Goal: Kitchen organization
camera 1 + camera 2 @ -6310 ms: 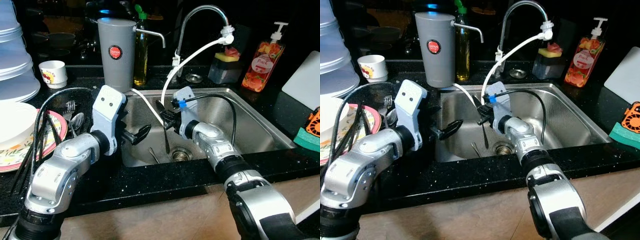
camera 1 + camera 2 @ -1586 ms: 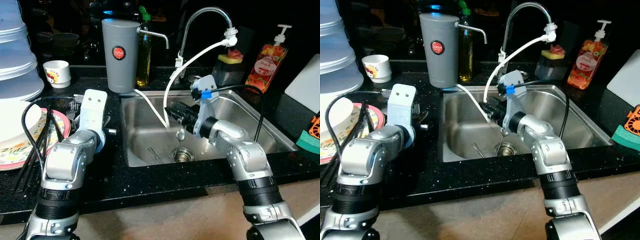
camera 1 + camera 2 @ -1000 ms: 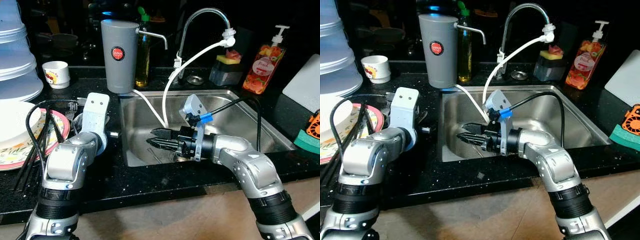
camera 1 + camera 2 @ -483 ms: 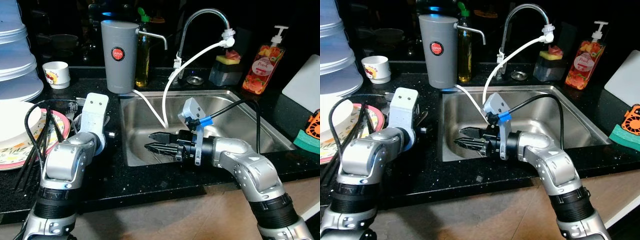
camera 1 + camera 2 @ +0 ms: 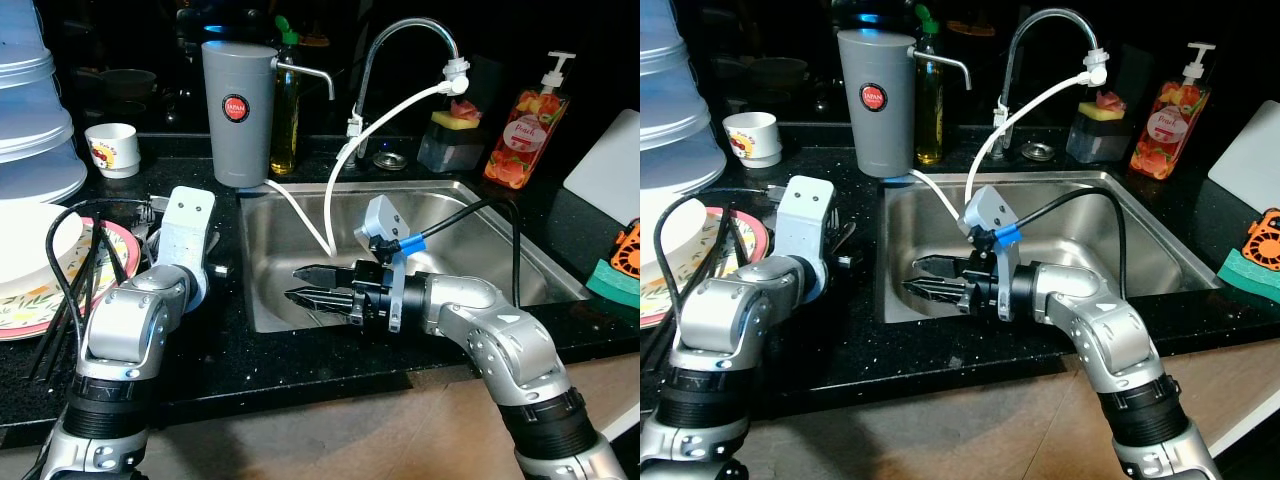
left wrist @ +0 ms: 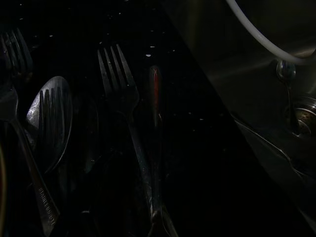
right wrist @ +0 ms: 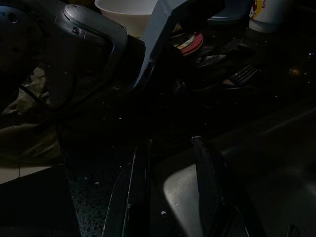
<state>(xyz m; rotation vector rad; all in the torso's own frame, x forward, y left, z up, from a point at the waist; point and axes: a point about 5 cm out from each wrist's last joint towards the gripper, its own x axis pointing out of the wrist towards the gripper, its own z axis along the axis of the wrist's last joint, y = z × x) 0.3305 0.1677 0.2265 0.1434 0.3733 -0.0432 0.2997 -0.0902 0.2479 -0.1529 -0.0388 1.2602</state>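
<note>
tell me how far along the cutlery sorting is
Partly done, it seems. Forks and a spoon already lie on the counter left of the sink. In hand: nothing; the right pincer is open, above the sink and pointing left, and the left arm rests over the cutlery pile. Left: at least one utensil lies by the drain.

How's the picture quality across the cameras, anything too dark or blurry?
Left and right eye views: sharp and evenly lit, with glare on the steel sink; the background behind the faucet is black. Left wrist view: very dark, though a fork and spoon on the counter can be made out. Right wrist view: dim, the right claw close up and soft.
</note>
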